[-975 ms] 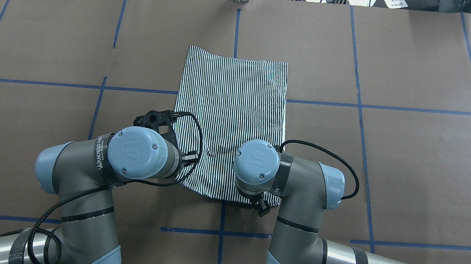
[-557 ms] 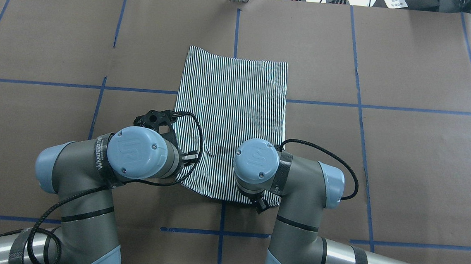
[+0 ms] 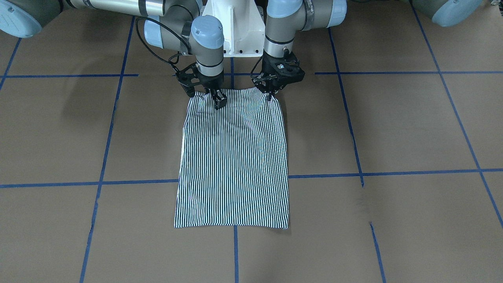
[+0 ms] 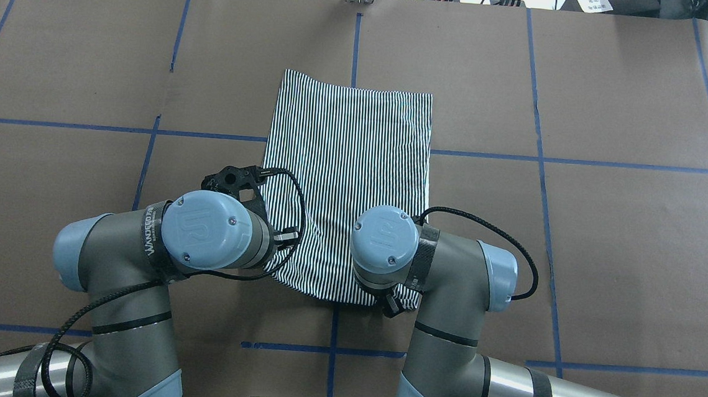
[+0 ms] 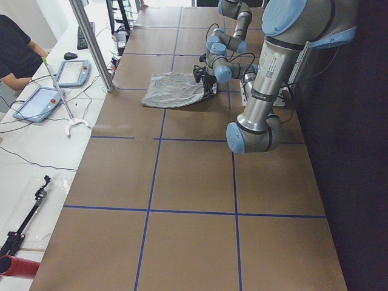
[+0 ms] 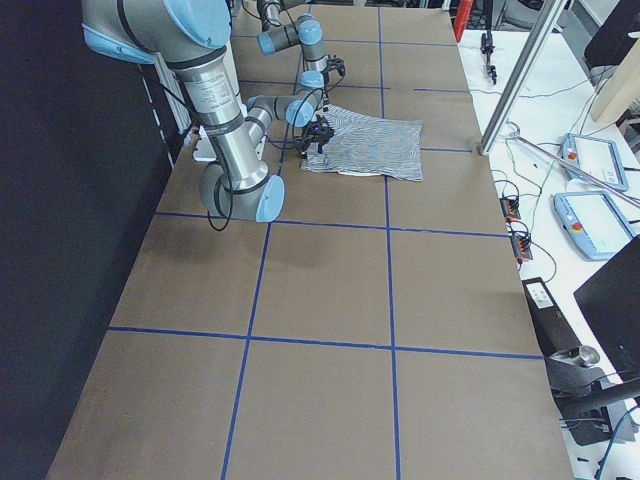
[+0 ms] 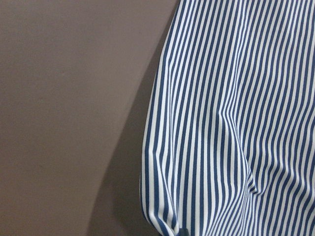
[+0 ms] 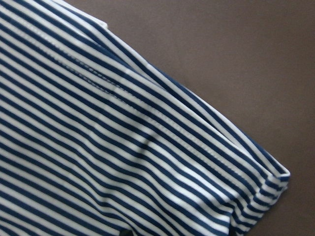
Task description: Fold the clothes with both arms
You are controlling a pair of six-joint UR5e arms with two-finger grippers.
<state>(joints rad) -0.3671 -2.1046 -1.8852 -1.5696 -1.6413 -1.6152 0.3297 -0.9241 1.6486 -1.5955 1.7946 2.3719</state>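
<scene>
A brown paper-covered table (image 4: 606, 241) crossed by blue tape lines fills the scene. The grey tubular left arm (image 4: 202, 228) and right arm (image 4: 442, 267), both with light-blue joint caps, bend inward over its robot-side middle. The navy-and-white striped shirt (image 4: 350, 161), folded into a long rectangle, lies at the table's centre, its robot-side edge raised slightly off the paper. The black two-finger left gripper (image 3: 270, 94) has its jaws closed on one corner of that edge. The black right gripper (image 3: 219, 101) is closing on the fabric a little in from the other corner.
</scene>
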